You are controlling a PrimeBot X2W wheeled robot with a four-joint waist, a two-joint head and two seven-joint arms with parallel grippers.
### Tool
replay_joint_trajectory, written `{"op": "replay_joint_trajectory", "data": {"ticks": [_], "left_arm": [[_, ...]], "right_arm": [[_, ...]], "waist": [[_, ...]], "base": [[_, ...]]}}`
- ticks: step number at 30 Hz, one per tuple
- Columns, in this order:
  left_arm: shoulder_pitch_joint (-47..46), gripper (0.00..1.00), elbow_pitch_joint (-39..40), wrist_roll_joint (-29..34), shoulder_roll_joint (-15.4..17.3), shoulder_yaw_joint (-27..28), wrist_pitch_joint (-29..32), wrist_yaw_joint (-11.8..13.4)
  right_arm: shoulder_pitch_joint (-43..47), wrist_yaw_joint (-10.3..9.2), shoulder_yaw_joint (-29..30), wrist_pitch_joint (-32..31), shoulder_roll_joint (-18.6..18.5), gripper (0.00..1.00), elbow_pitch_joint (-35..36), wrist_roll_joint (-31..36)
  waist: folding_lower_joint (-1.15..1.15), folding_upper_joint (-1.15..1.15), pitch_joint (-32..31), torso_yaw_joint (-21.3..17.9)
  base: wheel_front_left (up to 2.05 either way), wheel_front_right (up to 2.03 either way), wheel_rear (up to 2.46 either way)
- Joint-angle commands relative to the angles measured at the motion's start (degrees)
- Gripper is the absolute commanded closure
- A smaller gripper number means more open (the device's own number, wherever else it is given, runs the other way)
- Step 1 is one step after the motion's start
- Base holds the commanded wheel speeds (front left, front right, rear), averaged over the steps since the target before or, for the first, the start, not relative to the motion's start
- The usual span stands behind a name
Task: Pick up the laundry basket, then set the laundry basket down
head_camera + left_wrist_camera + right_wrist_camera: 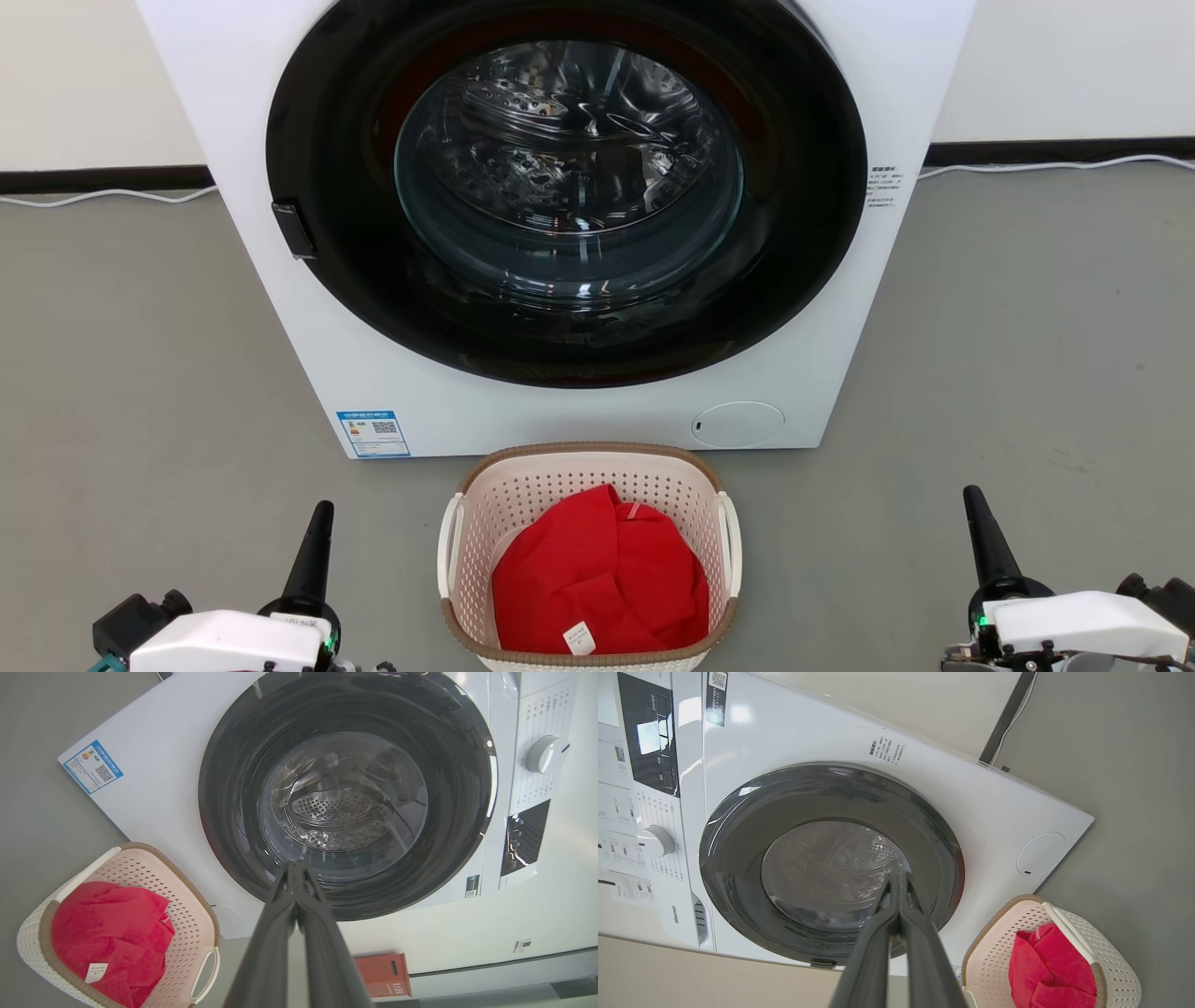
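Observation:
The laundry basket (523, 495) is a small cream-pink perforated tub with a brown rim and white loop handles. It stands on the grey floor right in front of the washer, with a red garment (597, 583) inside. It also appears as the laundry basket (187, 900) in the left wrist view and the laundry basket (999, 956) in the right wrist view. My left gripper (322, 509) is shut and empty, well left of the basket. To the basket's right, clear of it, my right gripper (971, 493) is shut and empty too.
A white front-loading washer (280, 84) with a closed dark round door (569, 187) stands just behind the basket. Grey floor (140, 373) stretches on both sides. A white cable (1055, 166) runs along the wall base. A small red box (384, 975) sits by the wall.

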State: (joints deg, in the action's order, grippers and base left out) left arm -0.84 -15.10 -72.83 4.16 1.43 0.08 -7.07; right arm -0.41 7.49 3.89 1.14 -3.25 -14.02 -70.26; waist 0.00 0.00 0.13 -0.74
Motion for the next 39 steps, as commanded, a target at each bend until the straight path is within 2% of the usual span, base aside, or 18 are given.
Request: {"op": "replay_joint_trajectory", "data": {"ticks": [1, 35, 39], "left_arm": [[-3.0, 1.00, 1.3, -1.6, 0.5, 1.7, 0.6, -0.3], [-5.3, 1.00, 1.1, -19.2, -1.1, 4.9, 6.2, -0.4], [-5.3, 1.00, 1.1, -19.4, -1.2, 5.0, 6.3, -0.4]], "right_arm": [[-3.1, 0.00, -0.5, -0.6, -0.8, 1.00, 1.1, -1.9], [-5.6, 0.00, 1.0, -6.3, -0.8, 1.00, 0.1, -23.0], [-5.6, 0.00, 1.1, -6.4, -0.7, 1.00, 0.1, -23.2]], "waist": [[0.00, 0.00, 0.0, 0.0], [0.00, 0.00, 0.0, 0.7], [0.00, 0.00, 0.0, 0.7]], "base": [[0.00, 0.00, 0.00], [0.00, 0.00, 0.00], [0.00, 0.00, 0.00]]}}
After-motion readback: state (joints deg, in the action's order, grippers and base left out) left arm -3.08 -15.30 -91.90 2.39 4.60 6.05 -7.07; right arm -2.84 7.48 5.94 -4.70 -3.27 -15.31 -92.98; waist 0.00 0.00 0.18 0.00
